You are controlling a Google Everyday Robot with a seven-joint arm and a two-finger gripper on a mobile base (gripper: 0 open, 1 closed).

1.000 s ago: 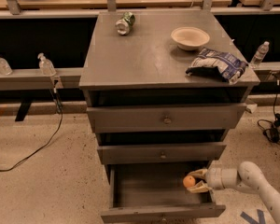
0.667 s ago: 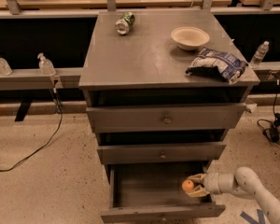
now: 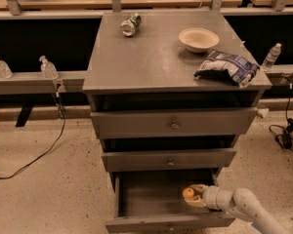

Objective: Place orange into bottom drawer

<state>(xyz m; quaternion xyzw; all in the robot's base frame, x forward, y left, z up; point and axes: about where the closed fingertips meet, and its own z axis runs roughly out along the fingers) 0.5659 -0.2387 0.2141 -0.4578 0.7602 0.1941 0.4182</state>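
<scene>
The orange (image 3: 188,193) is a small round fruit low inside the open bottom drawer (image 3: 151,199), near its right side. My gripper (image 3: 194,197) reaches in from the lower right on a white arm and is opening at the orange. The bottom drawer is pulled out below the two upper drawers of the grey cabinet (image 3: 171,126), and its inside is otherwise bare. I cannot tell whether the orange touches the drawer floor.
On the cabinet top are a crushed green-and-silver can (image 3: 129,24), a white bowl (image 3: 198,39) and a blue-and-white chip bag (image 3: 227,67). Clear bottles (image 3: 48,68) stand on a ledge at the left, another bottle (image 3: 272,56) at the right. Cables (image 3: 34,155) lie on the speckled floor.
My gripper has moved left and deeper into the bottom drawer with the orange, which now sits lower inside the tray.
</scene>
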